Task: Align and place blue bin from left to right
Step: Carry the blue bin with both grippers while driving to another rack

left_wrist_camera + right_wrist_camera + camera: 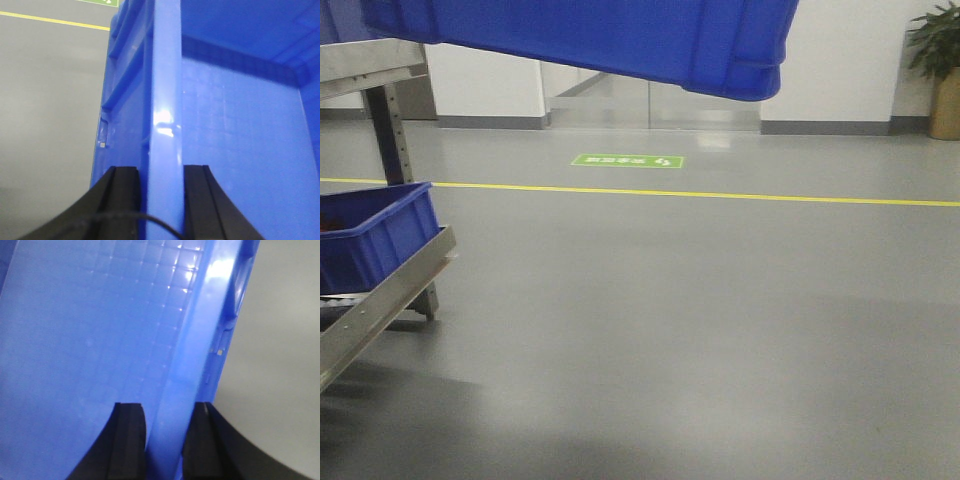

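Your left gripper (161, 200) and right gripper (167, 440) pinch opposite rims of the blue bin (620, 40); it hangs between them, long axis likely arm to arm

Blue bin (620, 40), top beyond edge

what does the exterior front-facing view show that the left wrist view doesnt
Only the front view: a steel rack on the left holding a darker blue plastic crate, a potted green plant far right, and a glass doorway. Only the left wrist view: the left tool, its black fingers clamped either side of the wall of the bright blue ribbed plastic bin, and the bin's gridded inside. Both: that bin, the grey floor, the yellow floor line and the green floor sign.
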`<state>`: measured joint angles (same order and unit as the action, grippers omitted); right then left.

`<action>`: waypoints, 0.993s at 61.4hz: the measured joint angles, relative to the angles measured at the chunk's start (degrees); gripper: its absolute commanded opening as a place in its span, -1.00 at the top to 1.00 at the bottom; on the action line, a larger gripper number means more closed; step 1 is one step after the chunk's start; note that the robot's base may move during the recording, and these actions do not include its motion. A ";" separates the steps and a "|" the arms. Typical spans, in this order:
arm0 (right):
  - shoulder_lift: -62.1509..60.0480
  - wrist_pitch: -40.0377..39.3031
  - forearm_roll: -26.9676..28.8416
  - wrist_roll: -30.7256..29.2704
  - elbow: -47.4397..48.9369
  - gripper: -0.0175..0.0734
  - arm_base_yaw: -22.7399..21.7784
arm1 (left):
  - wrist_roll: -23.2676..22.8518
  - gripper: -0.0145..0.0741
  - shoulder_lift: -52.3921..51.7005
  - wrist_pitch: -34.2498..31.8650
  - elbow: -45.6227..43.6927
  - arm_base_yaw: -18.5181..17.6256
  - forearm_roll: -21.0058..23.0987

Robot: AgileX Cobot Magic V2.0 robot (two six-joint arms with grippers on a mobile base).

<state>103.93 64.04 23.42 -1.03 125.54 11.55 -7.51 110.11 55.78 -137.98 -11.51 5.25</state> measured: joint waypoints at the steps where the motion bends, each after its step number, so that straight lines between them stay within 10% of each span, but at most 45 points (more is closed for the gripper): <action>1: 0.00 0.00 0.00 0.00 0.00 0.79 0.00 | 0.00 0.67 0.00 0.00 0.00 0.00 0.00; 61: 0.00 0.00 0.00 0.00 0.00 0.79 0.00 | 0.00 0.67 0.00 0.00 0.00 0.00 0.21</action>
<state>103.93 64.04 23.42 -1.03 125.54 11.55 -7.51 110.11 55.78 -137.98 -11.51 5.45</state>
